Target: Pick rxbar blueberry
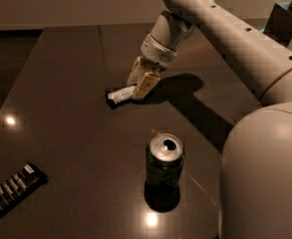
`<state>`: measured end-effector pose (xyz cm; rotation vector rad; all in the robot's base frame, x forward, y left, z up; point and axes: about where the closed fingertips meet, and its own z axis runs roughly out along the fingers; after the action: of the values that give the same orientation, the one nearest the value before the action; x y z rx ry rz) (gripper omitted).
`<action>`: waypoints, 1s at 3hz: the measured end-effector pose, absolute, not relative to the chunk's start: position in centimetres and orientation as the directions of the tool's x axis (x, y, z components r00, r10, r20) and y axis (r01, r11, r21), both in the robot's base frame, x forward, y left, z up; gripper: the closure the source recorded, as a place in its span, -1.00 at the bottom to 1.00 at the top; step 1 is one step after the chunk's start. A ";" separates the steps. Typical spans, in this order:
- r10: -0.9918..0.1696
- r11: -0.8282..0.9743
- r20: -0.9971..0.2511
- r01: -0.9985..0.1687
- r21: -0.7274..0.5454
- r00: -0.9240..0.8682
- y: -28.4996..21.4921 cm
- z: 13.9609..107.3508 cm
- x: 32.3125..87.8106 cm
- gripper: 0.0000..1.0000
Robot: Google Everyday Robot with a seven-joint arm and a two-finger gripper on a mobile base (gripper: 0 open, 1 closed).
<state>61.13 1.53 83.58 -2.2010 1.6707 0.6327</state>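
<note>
The rxbar blueberry [118, 96] is a small flat wrapper with a whitish face and dark ends. It lies on the dark table [66, 133], left of centre. My gripper [139, 85] is lowered to the table at the bar's right end. Its fingers stand apart, one on each side of that end, and I cannot tell if they touch the wrapper. The bar lies flat on the table. The arm reaches in from the upper right.
A green drink can [165, 160] stands upright in front of the gripper, nearer the camera. A longer black bar with white lettering [12, 187] lies at the lower left edge. The robot's pale body [265, 178] fills the lower right.
</note>
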 end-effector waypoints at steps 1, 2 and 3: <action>-0.794 -0.258 -0.578 -0.965 0.039 0.188 0.6 84.8 60.5 0.87; -0.765 -0.254 -0.617 -0.967 0.028 0.183 -0.2 86.8 59.3 1.00; -0.744 -0.265 -0.632 -0.964 -0.019 0.217 -0.6 89.6 58.1 1.00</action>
<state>58.07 -0.62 89.61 -2.0875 1.5806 0.7268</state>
